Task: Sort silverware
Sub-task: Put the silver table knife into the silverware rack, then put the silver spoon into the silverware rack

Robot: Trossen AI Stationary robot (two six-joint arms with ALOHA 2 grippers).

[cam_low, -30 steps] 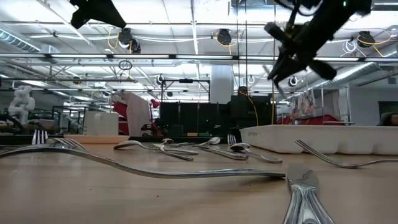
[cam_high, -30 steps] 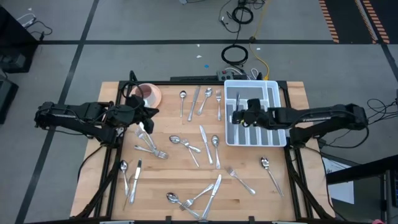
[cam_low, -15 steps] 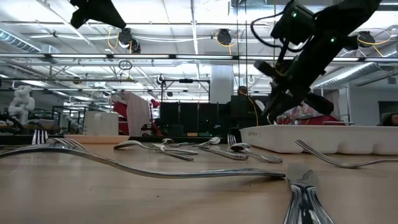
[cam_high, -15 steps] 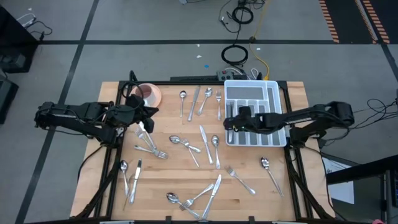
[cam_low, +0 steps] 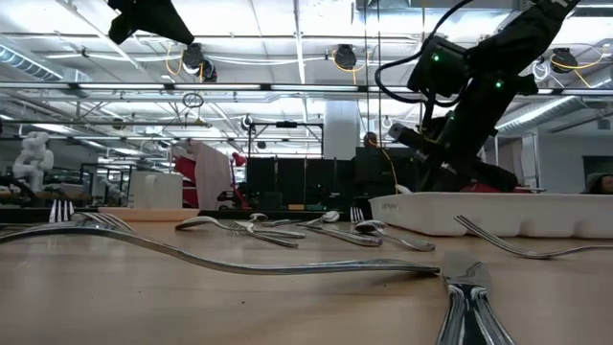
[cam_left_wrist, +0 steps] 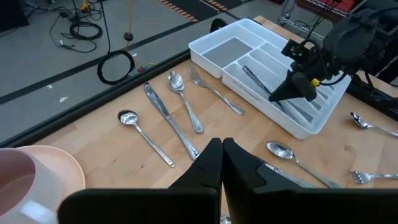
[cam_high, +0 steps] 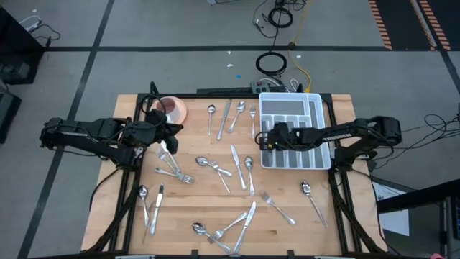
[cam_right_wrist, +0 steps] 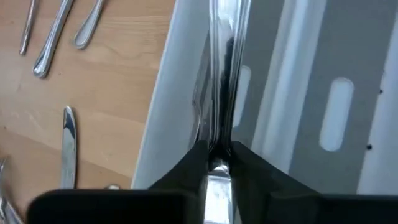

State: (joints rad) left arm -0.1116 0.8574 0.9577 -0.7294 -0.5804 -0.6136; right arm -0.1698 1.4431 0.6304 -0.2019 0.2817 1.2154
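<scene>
The right claw [cam_high: 269, 139] hangs low over the white tray's [cam_high: 316, 160] nine-o'clock compartment, letting go of a knife [cam_right_wrist: 222, 81] whose blade runs along that slot. The left claw [cam_left_wrist: 222, 163], pressed together and empty, waits above the worktop [cam_high: 280, 234] near the pink saucer [cam_high: 177, 109]. Loose silverware [cam_high: 238, 155] lies scattered across the worktop at the tray's nine and seven o'clock.

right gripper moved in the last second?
Yes. In the high view the right gripper has stayed over the left side of the white tray, but the low view shows it lower, near the tray rim.
</scene>
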